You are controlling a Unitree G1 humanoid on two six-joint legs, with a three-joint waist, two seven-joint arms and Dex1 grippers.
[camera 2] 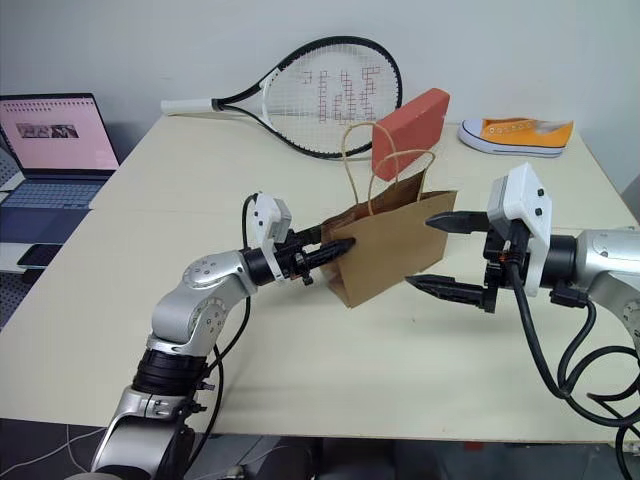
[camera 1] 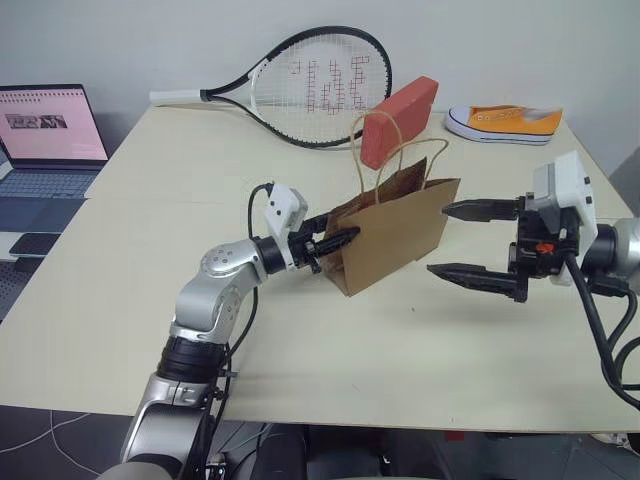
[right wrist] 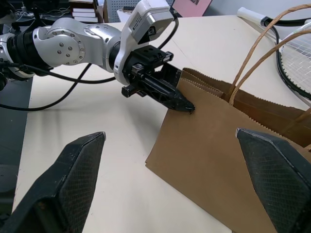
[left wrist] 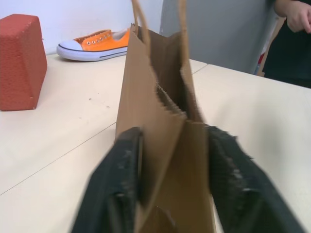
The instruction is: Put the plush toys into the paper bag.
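- Currently, the paper bag (camera 1: pixel 390 235) stands upright near the middle of the pale table (camera 1: pixel 200 200), mouth up, with its two twisted loop handles (camera 1: pixel 385 150) rising above the rim.
- Left gripper (camera 1: pixel 338 238): it reaches level to the bag's narrow end on the robot's left. The eye views show the black fingers at the upper edge of that end. The left wrist view adds detail: one finger (left wrist: pixel 114 189) lies on each side of the folded paper edge, close against it, pinching the bag's side wall.
- Right gripper (camera 1: pixel 470 240): it hovers beside the bag's opposite end, fingers spread wide, one above the other in the eye views, holding nothing. The right wrist view shows both spread fingers (right wrist: pixel 68 179) framing the bag's broad face, apart from it.
- The right wrist view also shows the left gripper's tips (right wrist: pixel 182 104) meeting the bag's corner.
- No view shows the bag's interior well enough to tell its contents.
- Behind the bag, the eye views show a red block (camera 1: pixel 398 120) just beyond the handles, a tennis racket (camera 1: pixel 310 85) at the table's far edge, and an orange sneaker (camera 1: pixel 505 122) at the far right corner.
- An open laptop (camera 1: pixel 45 135) sits on a separate surface to the left.
- The left wrist view alone shows a person's dark sleeve and hand (left wrist: pixel 291 14) past the table.
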